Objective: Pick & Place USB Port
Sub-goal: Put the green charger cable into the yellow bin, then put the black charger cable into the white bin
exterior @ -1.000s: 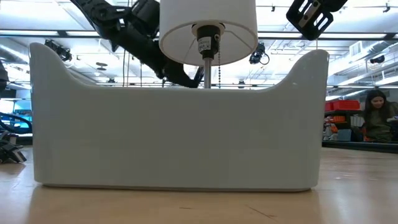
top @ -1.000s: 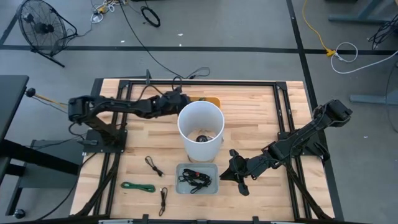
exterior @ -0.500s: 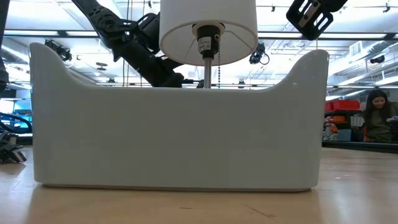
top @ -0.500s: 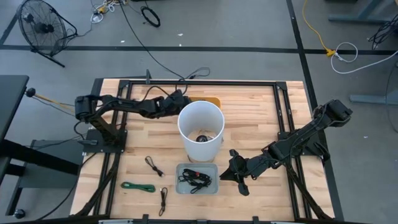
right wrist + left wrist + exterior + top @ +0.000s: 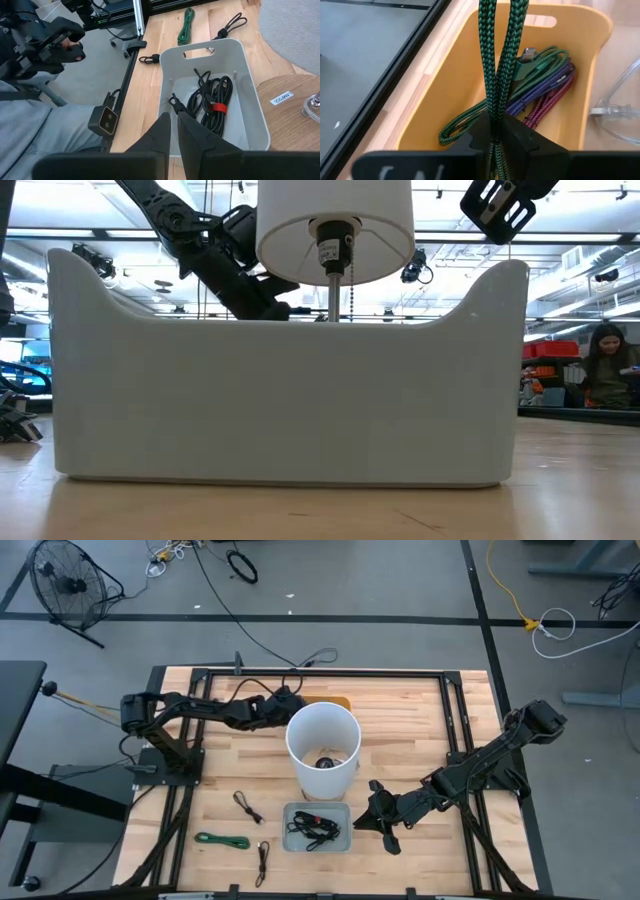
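Note:
My left gripper [image 5: 292,700] is over the orange bin [image 5: 445,85] at the table's far middle, shut on a green braided cable [image 5: 496,60]. More green, purple and magenta cables [image 5: 545,85] lie in that bin. My right gripper [image 5: 175,122] is shut and holds nothing, just above the near end of the grey bin [image 5: 252,85], in which black cables [image 5: 212,102] with a red tie lie. In the high view the right gripper [image 5: 365,820] is right of the grey bin [image 5: 290,840]. My left gripper pinches the green cable's doubled strands [image 5: 495,112] between its two fingers. The strands run straight on past the fingertips and out of the picture. A loop of another green cable [image 5: 457,131] lies on the orange bin's floor.
A white lamp shade [image 5: 322,740] stands between the two bins on a round wooden base [image 5: 292,100]. A green cable [image 5: 222,840] and two black cables [image 5: 246,806] [image 5: 262,860] lie on the table left of the grey bin. A person [image 5: 605,365] sits beyond the table.
My left arm has lowered its gripper over the orange bin.

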